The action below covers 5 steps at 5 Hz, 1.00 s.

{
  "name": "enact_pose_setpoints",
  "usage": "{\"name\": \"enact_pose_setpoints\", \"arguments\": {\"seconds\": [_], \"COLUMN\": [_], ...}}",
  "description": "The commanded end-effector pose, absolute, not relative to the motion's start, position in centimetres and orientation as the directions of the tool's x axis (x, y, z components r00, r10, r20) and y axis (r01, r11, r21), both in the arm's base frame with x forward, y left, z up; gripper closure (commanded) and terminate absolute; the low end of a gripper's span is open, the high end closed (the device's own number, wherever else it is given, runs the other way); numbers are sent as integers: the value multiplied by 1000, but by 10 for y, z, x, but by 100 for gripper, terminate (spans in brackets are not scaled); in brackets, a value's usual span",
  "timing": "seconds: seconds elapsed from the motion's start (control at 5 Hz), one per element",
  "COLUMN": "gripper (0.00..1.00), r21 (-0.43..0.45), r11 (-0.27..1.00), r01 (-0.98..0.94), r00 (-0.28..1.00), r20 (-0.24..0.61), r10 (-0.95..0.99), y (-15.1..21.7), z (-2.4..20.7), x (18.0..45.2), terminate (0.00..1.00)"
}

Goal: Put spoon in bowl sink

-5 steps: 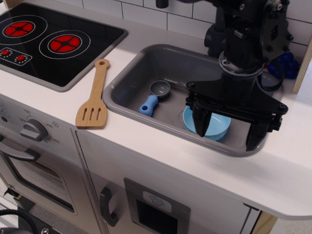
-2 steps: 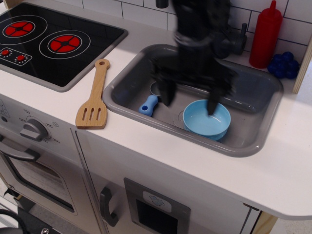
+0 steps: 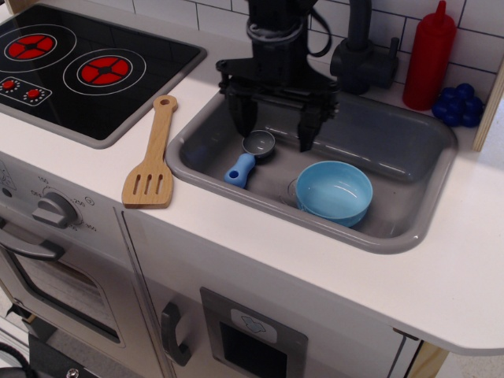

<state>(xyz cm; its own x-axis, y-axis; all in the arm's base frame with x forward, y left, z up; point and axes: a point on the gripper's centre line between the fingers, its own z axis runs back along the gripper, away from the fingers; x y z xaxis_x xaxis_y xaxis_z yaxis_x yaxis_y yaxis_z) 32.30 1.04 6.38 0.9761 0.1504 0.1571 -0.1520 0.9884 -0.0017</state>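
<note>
The spoon (image 3: 249,156), with a dark grey scoop and a short blue handle, lies on the floor of the grey sink (image 3: 409,157), left of centre. The light-blue bowl (image 3: 334,193) sits in the sink to the right of the spoon, empty. My gripper (image 3: 275,135) is open, fingers pointing down, hanging over the back left part of the sink. One fingertip (image 3: 244,126) is just above the spoon's scoop; the other is above bare sink floor. It holds nothing.
A wooden slotted spatula (image 3: 153,157) lies on the white counter left of the sink. A black stovetop (image 3: 79,63) is at far left. A dark faucet (image 3: 362,55), a red bottle (image 3: 429,55) and blue berries (image 3: 457,104) stand behind the sink.
My gripper has moved left and back, from over the bowl at the sink's right to above the spoon's scoop. The bowl is uncovered now. The spoon and the bowl have not moved.
</note>
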Motion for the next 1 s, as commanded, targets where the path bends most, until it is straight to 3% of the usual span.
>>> {"name": "enact_pose_setpoints", "arguments": {"seconds": [0.0, 0.8], "gripper": [0, 0], "r21": [75, 118], "r11": [978, 962], "r01": [-193, -246], "r00": [965, 954], "r20": [198, 204], "r10": [175, 219], "y": [39, 47], "z": [41, -2], "x": [337, 348], "terminate": [0, 0]}}
